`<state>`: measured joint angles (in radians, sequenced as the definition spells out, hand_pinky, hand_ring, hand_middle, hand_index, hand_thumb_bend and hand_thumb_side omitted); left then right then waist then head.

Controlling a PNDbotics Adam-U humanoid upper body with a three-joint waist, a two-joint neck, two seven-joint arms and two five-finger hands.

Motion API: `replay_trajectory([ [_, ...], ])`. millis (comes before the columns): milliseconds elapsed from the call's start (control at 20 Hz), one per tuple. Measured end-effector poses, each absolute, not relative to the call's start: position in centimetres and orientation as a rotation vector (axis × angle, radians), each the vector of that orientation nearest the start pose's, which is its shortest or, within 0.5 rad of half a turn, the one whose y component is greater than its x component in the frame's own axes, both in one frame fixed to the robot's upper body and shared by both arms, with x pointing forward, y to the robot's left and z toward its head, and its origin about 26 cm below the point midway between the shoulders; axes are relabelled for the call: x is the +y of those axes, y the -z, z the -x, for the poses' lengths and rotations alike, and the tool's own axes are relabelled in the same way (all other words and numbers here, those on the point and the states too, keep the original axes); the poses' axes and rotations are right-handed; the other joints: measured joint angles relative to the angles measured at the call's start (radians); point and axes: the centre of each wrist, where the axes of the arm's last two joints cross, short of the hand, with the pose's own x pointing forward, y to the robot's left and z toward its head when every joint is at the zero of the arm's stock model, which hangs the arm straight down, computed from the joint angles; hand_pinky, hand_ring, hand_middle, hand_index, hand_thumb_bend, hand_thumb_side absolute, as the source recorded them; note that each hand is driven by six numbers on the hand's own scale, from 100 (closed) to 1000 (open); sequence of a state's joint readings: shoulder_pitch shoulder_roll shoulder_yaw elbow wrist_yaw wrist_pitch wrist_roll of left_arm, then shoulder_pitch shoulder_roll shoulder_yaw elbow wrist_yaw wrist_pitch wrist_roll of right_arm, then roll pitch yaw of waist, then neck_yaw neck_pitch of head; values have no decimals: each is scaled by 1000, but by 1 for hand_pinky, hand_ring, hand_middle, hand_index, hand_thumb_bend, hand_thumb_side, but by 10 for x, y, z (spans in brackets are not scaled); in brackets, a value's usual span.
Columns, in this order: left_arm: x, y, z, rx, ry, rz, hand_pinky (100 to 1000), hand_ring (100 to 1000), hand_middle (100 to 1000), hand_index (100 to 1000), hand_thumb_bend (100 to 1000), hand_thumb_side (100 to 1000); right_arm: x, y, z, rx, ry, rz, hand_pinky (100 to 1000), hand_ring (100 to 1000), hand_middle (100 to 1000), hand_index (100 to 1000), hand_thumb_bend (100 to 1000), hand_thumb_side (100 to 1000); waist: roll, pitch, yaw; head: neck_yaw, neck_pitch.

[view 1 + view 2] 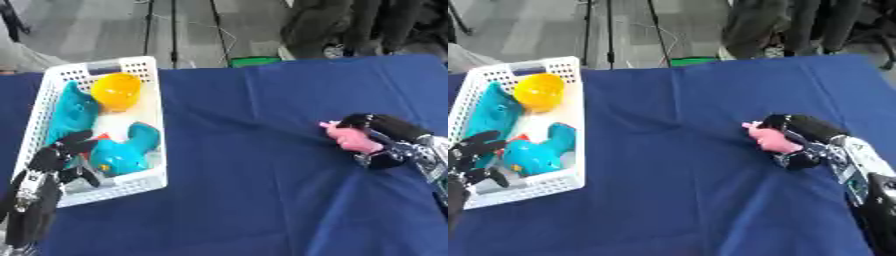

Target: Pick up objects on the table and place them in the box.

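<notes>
A small pink toy (353,139) lies at the right of the blue table, and my right hand (391,143) has its fingers and thumb curled round it. The white perforated box (147,75) stands at the left. It holds a yellow bowl-shaped object (116,91) and two teal toys (122,152). My left hand (54,162) hangs over the box's near left corner with its fingers relaxed and holding nothing.
A blue cloth (254,190) covers the table. Beyond the far edge stand tripod legs (173,30), a green item (255,61) on the floor and people's legs (350,25).
</notes>
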<state>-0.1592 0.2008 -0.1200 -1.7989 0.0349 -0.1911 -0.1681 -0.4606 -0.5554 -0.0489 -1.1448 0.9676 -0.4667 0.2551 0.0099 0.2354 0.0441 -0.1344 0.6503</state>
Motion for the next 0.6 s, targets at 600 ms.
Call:
replay_trajectory([
  [600,232,-95,-303,-2087,468,154,450,862,837,737,280,1000,-405,-119,-377,-1634,-1142,636,100,237,487,592,100,100,1,0,-11,3,0],
])
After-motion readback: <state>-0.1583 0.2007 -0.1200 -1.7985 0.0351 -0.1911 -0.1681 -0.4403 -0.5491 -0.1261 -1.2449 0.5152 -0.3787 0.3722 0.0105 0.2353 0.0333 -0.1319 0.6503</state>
